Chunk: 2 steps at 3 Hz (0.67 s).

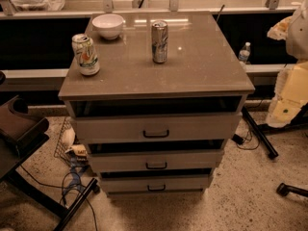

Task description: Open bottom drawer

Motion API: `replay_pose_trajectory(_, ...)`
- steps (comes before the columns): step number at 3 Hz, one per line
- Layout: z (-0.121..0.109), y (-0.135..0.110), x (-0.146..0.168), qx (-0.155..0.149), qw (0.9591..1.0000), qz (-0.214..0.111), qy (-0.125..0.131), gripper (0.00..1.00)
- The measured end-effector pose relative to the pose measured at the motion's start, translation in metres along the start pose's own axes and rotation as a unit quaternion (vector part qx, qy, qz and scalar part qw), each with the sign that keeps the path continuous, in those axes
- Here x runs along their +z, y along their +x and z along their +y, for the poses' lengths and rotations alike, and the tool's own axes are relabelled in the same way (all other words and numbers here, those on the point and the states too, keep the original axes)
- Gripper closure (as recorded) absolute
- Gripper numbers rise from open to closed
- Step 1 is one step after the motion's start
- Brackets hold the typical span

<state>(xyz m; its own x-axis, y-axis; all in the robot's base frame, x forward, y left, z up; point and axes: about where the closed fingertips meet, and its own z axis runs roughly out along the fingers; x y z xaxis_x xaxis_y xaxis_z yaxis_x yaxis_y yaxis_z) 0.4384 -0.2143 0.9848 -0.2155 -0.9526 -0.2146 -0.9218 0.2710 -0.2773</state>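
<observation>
The one camera stands in front of the bench (192,66) and above it, tilted steeply down and forward. The whole bench top shows as a broad slab. Below it the three drawer fronts (156,127) narrow downward, the bottom drawer (156,183) lowest and smallest. The bench sits centred at middling range and fills the middle of the view. A rail (250,9) runs beyond its far edge, and speckled floor (240,201) lies before its foot. The pale hand (285,110) hangs at the view's right edge, beside the bench, about level with the front part of the bench top.
</observation>
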Motion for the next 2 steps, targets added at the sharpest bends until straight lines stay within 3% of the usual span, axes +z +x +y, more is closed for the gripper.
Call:
replay_pose_trajectory(1, 0.000, 0.000, 0.000, 0.000, 1.0000, 0.000, 0.000, 0.00)
replay_pose_trajectory(2, -0.004, 0.003, 0.013, 0.009, 0.9996, -0.022, 0.017, 0.00)
